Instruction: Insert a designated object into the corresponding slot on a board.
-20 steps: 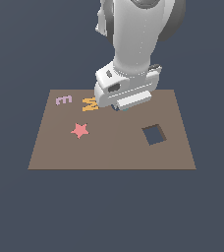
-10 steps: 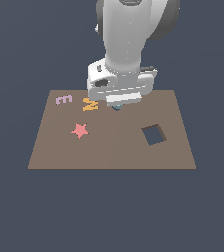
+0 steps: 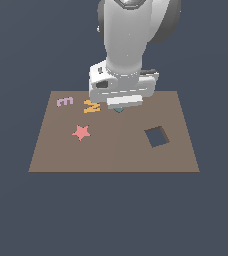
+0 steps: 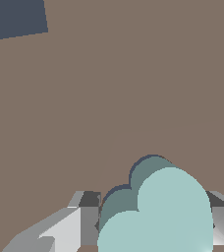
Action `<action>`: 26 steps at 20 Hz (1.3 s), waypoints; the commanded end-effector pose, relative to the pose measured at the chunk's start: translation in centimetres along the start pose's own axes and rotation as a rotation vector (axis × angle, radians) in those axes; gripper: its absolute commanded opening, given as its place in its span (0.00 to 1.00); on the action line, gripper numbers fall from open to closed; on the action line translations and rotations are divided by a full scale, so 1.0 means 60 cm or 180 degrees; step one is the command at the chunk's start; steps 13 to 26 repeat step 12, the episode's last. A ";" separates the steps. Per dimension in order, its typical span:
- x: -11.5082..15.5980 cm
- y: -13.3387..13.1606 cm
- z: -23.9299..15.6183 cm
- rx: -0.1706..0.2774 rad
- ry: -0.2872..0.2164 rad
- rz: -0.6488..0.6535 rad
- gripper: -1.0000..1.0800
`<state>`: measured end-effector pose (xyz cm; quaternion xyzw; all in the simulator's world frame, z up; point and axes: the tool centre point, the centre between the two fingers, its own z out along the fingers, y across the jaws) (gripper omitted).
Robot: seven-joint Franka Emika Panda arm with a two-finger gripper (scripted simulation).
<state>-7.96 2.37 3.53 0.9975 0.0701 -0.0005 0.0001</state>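
Gripper [image 3: 118, 107]: low over the board's far half in the exterior view, just beside the orange M [image 3: 91, 106]; the fingers [image 4: 87, 216] sit wide apart, closed on the block's two flanks
Designated object [image 4: 158, 211]: pale teal heart-like block, held between the fingers; only a sliver shows under the hand in the exterior view
Slot [image 4: 133, 184]: a dark heart-shaped edge shows right behind the block, so the block appears to be at or entering it; depth cannot be told
Board [image 3: 114, 150]: flat, brown; square hole [image 3: 156, 136] well apart, red star [image 3: 81, 132] and lilac letter [image 3: 64, 101] towards the exterior view's left
Handling, as a judgement: looks rigid, light and smooth; rounded lobes could twist in the grip; flat flanks are the best hold; lobes must match the cut-out
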 end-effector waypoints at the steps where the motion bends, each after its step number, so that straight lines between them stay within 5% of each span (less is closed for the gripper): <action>1: -0.001 0.000 0.007 0.0000 -0.0001 0.0008 0.00; 2: -0.001 0.000 0.008 0.0000 -0.0001 0.0008 0.00; 3: -0.001 0.000 0.008 0.0000 -0.0001 0.0008 0.96; 26: -0.001 0.000 0.008 0.0000 -0.0001 0.0008 0.96</action>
